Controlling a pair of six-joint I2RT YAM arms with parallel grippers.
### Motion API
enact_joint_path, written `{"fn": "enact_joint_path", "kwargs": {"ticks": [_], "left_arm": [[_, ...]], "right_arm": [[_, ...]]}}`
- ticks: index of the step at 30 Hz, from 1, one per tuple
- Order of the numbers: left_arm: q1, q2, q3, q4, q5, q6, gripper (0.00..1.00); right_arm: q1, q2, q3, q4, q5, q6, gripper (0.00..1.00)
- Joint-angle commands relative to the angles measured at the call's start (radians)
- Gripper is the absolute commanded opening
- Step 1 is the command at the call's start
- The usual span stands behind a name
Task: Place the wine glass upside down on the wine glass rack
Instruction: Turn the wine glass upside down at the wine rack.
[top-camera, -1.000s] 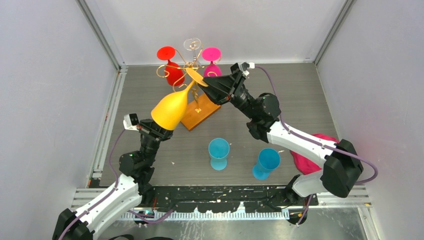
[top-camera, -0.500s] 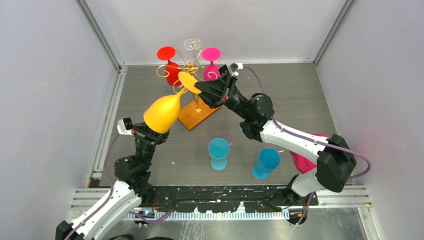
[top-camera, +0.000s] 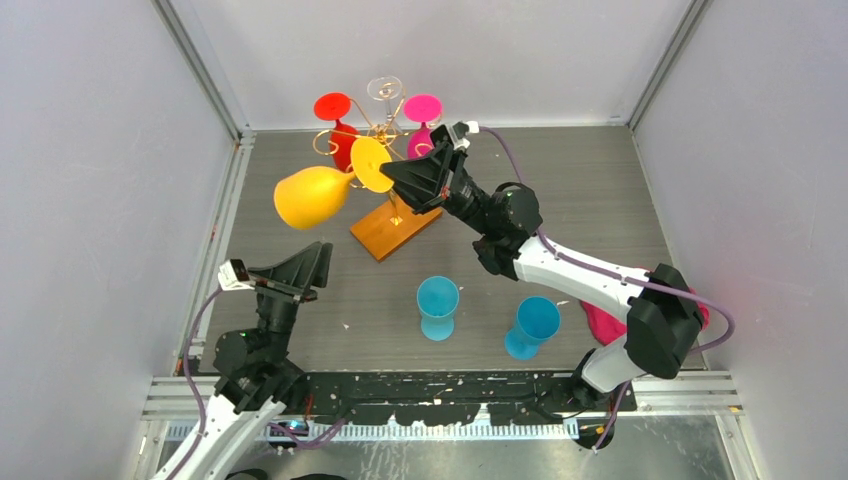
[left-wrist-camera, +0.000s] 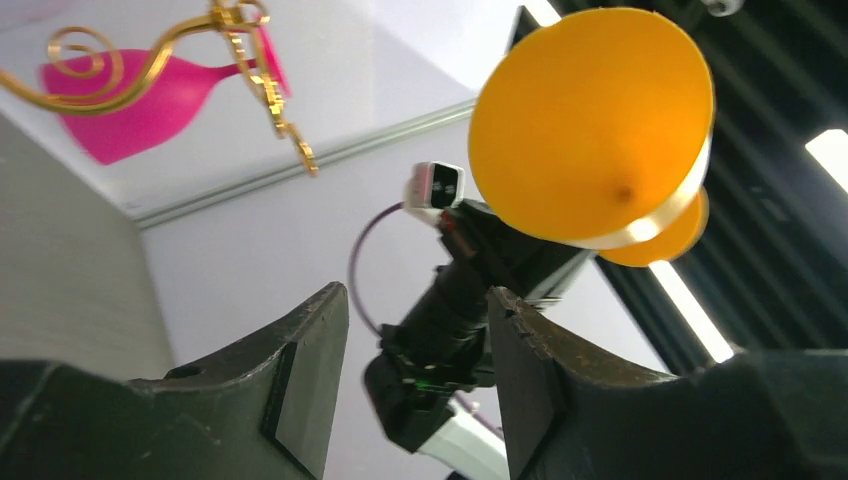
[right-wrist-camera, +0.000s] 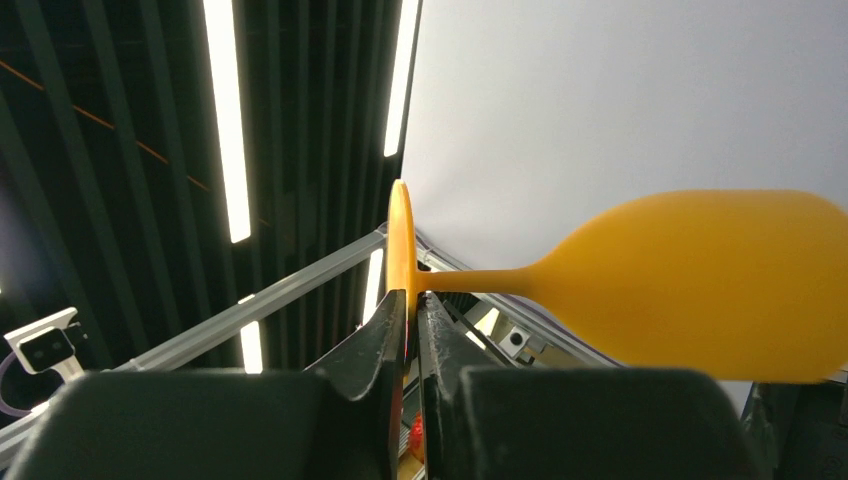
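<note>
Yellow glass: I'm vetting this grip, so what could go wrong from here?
The right fingers pinch the yellow glass only by its foot, bowl sticking out sideways: it may pivot or slip, with the open left fingers apart from it. Swinging in, it might knock the red glass on the rack.

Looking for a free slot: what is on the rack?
Red glass, clear glass and pink glass hang upside down on the rack. The yellow glass and right end effector cover the near arms; those can't be checked.
</note>
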Motion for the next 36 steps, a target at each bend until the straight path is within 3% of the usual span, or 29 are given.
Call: {"fn": "enact_joint_path", "kwargs": {"ticks": [1, 8, 15, 22, 36], "left_arm": [[-0.004, -0.009, 0.102, -0.196, -0.034, 0.073, 0.55], [-0.003, 0.004, 0.202, -0.396, -0.068, 0.145, 0.55], [-0.003, 0.04, 0.303, -0.562, -0.101, 0.202, 0.52], [-0.003, 0.091, 0.379, -0.629, -0.105, 0.255, 0.5], [-0.004, 0.141, 0.468, -0.655, -0.091, 0.307, 0.45]], "right_arm": [[0.007, -0.005, 0.059, 0.03, -0.018, -0.021, 0.01], [0.007, -0.02, 0.111, -0.108, -0.049, -0.12, 0.01], [0.008, -0.035, 0.226, -0.451, -0.072, -0.325, 0.01], [0.004, 0.032, 0.405, -0.709, -0.089, -0.445, 0.01], [0.005, 0.229, 0.633, -0.916, -0.108, -0.477, 0.01]]}}
